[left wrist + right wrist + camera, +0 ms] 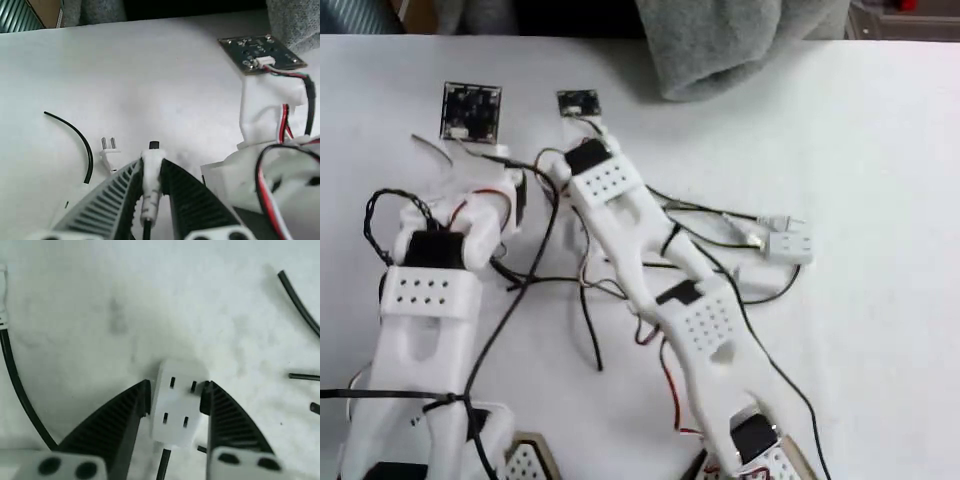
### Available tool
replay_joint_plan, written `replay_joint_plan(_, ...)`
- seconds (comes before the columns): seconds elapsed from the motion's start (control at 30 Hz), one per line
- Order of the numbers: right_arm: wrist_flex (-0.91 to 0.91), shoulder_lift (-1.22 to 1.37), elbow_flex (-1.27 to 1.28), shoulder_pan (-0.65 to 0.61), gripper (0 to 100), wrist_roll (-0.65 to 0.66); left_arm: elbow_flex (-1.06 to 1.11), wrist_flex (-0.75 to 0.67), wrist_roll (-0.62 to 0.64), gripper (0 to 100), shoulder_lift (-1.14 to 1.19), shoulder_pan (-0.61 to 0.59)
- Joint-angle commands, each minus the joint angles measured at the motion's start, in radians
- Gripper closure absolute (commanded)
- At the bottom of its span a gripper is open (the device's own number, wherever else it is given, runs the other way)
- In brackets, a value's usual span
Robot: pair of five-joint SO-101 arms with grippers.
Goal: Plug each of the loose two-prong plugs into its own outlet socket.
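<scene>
**Supervisor:** Report the station, largest item first.

**Operator:** I have the white table [880, 150] under both arms. A grey cloth [740, 40] lies over its edge at 12 o'clock. Seen from above, my left arm [425, 290] stands at 8 o'clock. My right arm [660, 270] runs from 5 o'clock towards 11 o'clock, over a tangle of black cables [535, 270].

**Supervisor:** State of the end effectors?

**Operator:** The right gripper [176, 390] is part open, with a white outlet block [175, 410] between its fingers. The block's four slots face up at my wrist camera. The left gripper [151, 165] is closed on a white plug body [150, 180] with a dark tip, and its cord trails back between the fingers. I cannot make out its prongs.

**Supervisor:** Remaining task items?

**Operator:** A second outlet block [790, 246] sits at 3 o'clock on the table, well apart from both grippers. A white plug [775, 222] lies just beside it on its 12 o'clock side. I cannot tell whether the two touch. A loose two-prong plug [109, 152] lies flat on the table just beside the left gripper, prongs bare and pointing away from it. A short curved black cable [80, 137] lies near that plug.
</scene>
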Motion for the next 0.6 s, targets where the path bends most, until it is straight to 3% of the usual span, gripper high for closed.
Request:
replay_joint_plan(0.0,0.076,0.071,-0.193,0.01,82.5,-0.028,-0.011,-0.023,0.003,98,-0.028,-0.005)
replay_joint_plan(0.4,0.173,0.17,-0.344,0.036,82.5,-0.078,-0.008,-0.023,0.003,98,-0.028,-0.007)
replay_joint_plan(0.57,0.219,0.17,-0.342,0.035,82.8,-0.175,-0.006,-0.023,0.003,98,-0.028,-0.007)
